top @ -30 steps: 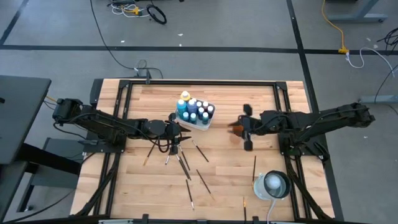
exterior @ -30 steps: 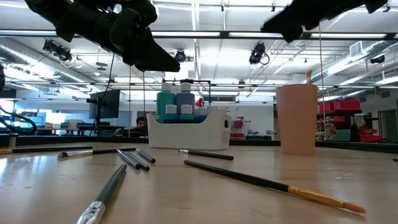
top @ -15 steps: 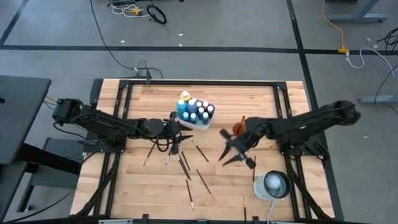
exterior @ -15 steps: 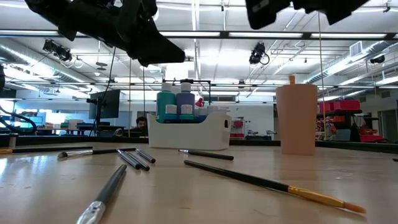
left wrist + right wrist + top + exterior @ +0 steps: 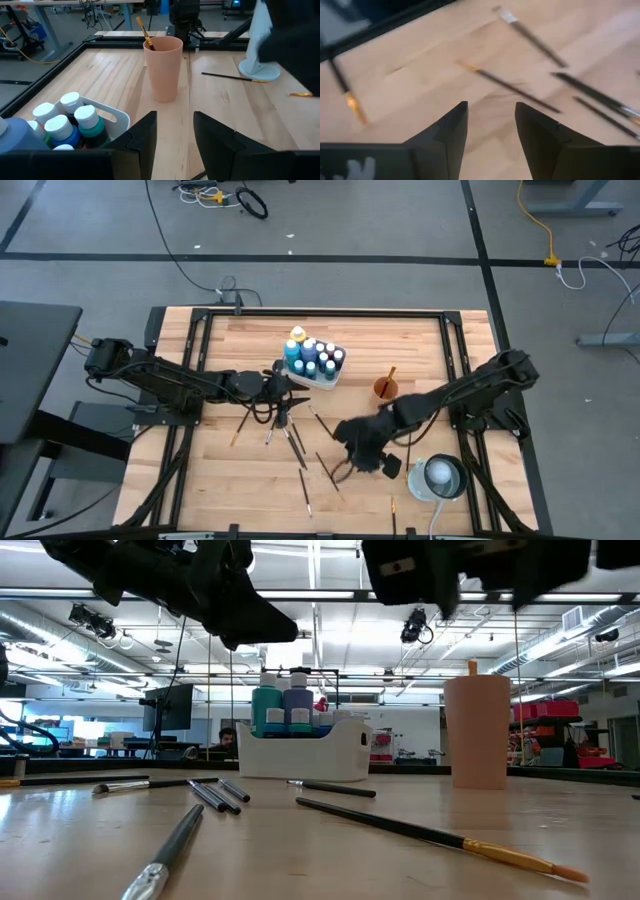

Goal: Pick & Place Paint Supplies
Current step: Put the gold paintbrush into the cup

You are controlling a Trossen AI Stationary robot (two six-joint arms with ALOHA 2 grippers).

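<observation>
A white tray point(image 5: 333, 375) is seen near the middle of the wooden bench point(image 5: 440, 350), packed with small paint bottles point(image 5: 311, 356) in blue, teal and yellow, capped in white; in the left wrist view the white caps are clustered against the tray's handled wall. Beside the tray an orange-brown cup point(image 5: 384, 388) is stood upright, with one yellow-tipped brush point(image 5: 144, 33) leaned inside it. A white round object point(image 5: 437, 478) is placed near the bench's front right corner.

The remaining paintbrushes point(image 5: 298, 444) are scattered flat on the bench in front of the tray, with one more point(image 5: 409, 450) lying close to the white round object and a short one point(image 5: 392, 506) at the front edge. In the low view a long dark brush with a gold ferrule is laid across the foreground.

The left gripper point(image 5: 283, 383) is held just beside the tray, above the nearest cluster of brushes; its fingers point(image 5: 141, 137) are seen parted and nothing is held between them. The right gripper point(image 5: 349, 465) is positioned low over the loose brushes in front of the cup, and its fingers point(image 5: 449, 131) are likewise spread apart, with a thin brush point(image 5: 507, 87) lying on the bench just beyond the tips, untouched. No readable writing is shown on the bottles, tray or cup.
</observation>
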